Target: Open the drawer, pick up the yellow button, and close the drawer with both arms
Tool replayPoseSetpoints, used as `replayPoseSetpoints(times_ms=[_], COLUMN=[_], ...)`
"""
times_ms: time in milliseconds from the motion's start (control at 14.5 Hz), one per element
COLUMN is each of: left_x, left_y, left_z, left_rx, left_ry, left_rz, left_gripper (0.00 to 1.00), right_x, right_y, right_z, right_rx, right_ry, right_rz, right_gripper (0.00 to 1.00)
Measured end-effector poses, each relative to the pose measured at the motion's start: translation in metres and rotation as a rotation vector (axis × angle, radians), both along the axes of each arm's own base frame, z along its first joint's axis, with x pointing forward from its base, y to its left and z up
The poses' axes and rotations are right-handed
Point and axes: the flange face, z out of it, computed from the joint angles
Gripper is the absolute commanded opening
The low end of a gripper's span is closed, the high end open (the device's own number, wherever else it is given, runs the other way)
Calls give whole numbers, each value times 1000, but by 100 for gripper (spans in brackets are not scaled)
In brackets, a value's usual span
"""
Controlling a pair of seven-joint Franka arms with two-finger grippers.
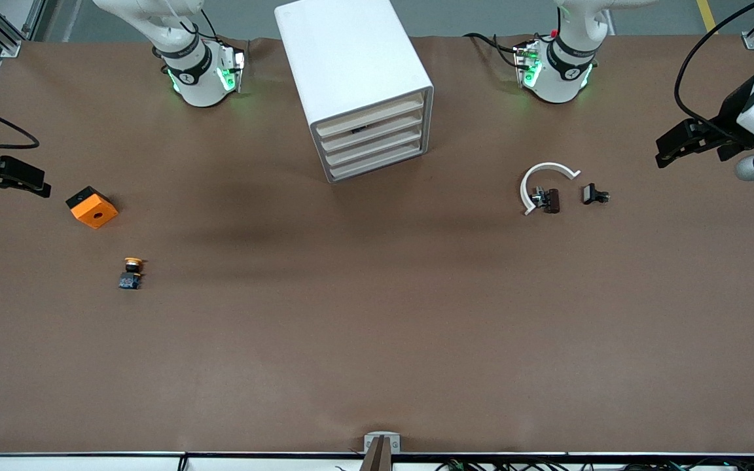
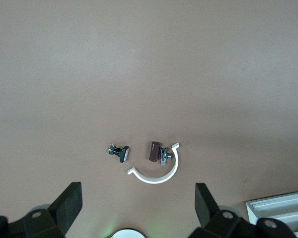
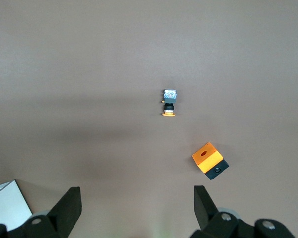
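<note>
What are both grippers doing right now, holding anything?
Left gripper: jaws open, empty, up at the left arm's end of the table.
Right gripper: jaws open, empty, high above the table.

the front view looks down at you from high across the table [image 1: 377, 340], facing the arm bases along its top edge and taking in the whole brown surface. your left wrist view looks straight down from well above the table, sharing with the front view the white curved piece [image 2: 156, 173] and the cabinet [image 2: 283, 210] corner. your right wrist view looks down likewise, sharing with the front view the button [image 3: 169, 103] and the orange cube [image 3: 210, 160]. the two wrist views share only the cabinet.
</note>
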Motion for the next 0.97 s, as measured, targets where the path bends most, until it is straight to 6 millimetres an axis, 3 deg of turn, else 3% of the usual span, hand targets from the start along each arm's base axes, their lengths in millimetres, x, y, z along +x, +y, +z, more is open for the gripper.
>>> replayPoseSetpoints(times_ms=[691,967], left_x=[-32,-37], left_y=[-5,-5], left_z=[0,-2], left_rx=[2,4], left_ry=[16,21], left_rz=[-23,-24], left_gripper=[100,100], right_x=[1,-2], right_y=[1,-11], right_z=[1,13], right_rx=[0,2], right_ry=[-7,-39], right_rz=[1,-20], right_gripper=[100,100])
